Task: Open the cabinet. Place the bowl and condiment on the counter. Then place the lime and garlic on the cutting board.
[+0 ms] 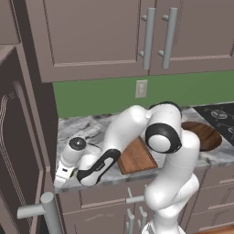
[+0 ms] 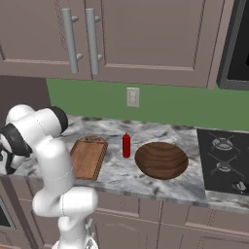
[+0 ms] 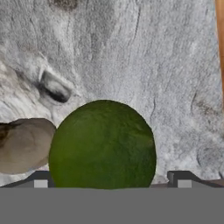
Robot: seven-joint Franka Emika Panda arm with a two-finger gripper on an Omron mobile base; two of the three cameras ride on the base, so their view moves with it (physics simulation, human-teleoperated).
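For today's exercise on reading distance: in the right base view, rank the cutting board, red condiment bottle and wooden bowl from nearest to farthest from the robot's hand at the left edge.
1. Cutting board, left, beside the arm.
2. Condiment bottle, middle.
3. Wooden bowl, right, nearest the stove.

The red bottle (image 2: 126, 145) is standing upright on the marble counter (image 2: 146, 182), serving as the landmark here. Just to its left the cutting board (image 2: 89, 156) is lying flat, its far end pointing toward the green wall (image 2: 160, 104). Just to the bottle's right the wooden bowl (image 2: 161, 160) is sitting. Farther right, the stovetop (image 2: 224, 163) is lying. Above, the outlet (image 2: 132, 97) is showing.
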